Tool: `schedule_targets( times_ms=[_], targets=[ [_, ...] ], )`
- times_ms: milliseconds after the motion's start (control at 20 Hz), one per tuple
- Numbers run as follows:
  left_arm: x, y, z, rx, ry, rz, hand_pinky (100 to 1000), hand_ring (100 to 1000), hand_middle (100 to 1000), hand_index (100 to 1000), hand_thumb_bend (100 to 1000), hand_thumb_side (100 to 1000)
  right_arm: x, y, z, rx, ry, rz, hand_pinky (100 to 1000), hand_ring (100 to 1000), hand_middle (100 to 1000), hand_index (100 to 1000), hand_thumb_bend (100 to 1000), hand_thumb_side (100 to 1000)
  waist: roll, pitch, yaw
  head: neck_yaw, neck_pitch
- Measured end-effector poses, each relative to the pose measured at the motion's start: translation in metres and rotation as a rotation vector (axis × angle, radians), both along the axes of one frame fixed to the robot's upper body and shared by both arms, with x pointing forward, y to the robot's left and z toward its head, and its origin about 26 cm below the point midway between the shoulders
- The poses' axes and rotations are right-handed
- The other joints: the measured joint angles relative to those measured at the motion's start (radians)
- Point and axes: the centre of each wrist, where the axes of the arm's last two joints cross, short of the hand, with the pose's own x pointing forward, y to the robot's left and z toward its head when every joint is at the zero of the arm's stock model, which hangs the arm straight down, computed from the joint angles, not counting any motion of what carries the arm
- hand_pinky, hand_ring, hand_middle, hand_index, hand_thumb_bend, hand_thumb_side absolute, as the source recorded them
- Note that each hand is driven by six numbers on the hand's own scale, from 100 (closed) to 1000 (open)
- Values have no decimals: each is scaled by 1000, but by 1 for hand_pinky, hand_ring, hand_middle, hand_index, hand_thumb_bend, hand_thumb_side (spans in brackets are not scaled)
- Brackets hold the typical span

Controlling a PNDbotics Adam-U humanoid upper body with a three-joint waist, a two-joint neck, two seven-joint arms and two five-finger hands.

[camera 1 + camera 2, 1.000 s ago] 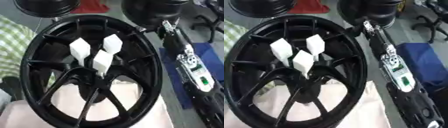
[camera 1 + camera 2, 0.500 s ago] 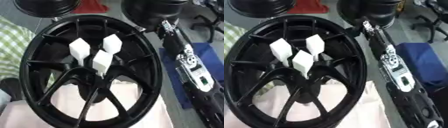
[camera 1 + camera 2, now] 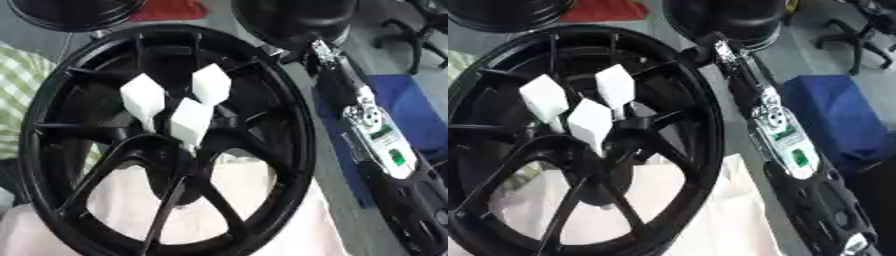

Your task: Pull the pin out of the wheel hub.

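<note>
Checked cloth (image 3: 22, 100): far left edge, green and white, partly behind the wheel rim.
Wheel (image 3: 289, 150): large, black, spoked, filling the left and middle of the view, tilted, near part over a pale pink sheet (image 3: 289, 220).
Wheel hub (image 3: 188, 150): at the meeting of the spokes, dark, a little left of centre.
Pins (image 3: 191, 121): three white blocks with narrow stems, clustered at the hub, standing out toward the camera; one at left (image 3: 143, 96), one nearer in the middle, one farther right (image 3: 211, 84); all seated in the hub, none gripped.
Red thing (image 3: 171, 8): far, top centre, on the grey floor, beyond the rim.
Other tyres: dark round shapes along the far edge, one at top left (image 3: 70, 10), one at top right (image 3: 293, 17).
Right arm (image 3: 785, 145): black with a silver and green section, running from the near right corner up toward the far rim of the wheel.
Right robot hand (image 3: 710, 47): at the far end of the arm, by the wheel's upper right rim; fingers too dark to make out, cannot tell whether open or closed, or whether touching the rim.
Left robot hand: out of sight.
Blue mat (image 3: 833, 115): right of the arm, on the floor.
</note>
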Motion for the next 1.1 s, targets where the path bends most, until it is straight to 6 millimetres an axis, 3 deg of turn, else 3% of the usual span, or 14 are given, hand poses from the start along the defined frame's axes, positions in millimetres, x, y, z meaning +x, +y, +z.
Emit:
schedule_targets(
  times_ms=[350, 700, 950, 1100],
  targets=[
    [4, 2, 29, 354, -34, -24, 812, 608, 665, 804, 441, 632, -7, -7, -5, 16, 8, -41, 1000, 681, 523, 719, 100, 757, -13, 7, 9, -11, 8],
    [7, -2, 76, 697, -145, -37, 809, 670, 688, 808, 451, 609, -11, -12, -9, 37, 13, -62, 1000, 678, 520, 717, 100, 756, -19, 6, 7, -11, 25],
    [4, -7, 108, 896, -203, -86, 811, 716, 706, 813, 460, 607, -11, -12, -9, 41, 13, -60, 1000, 676, 518, 715, 100, 758, -19, 6, -1, -11, 23],
    [2, -8, 117, 1013, -200, -130, 814, 738, 718, 817, 464, 610, -10, -11, -9, 43, 15, -53, 1000, 675, 518, 714, 100, 762, -20, 6, -16, -10, 16]
  ],
)
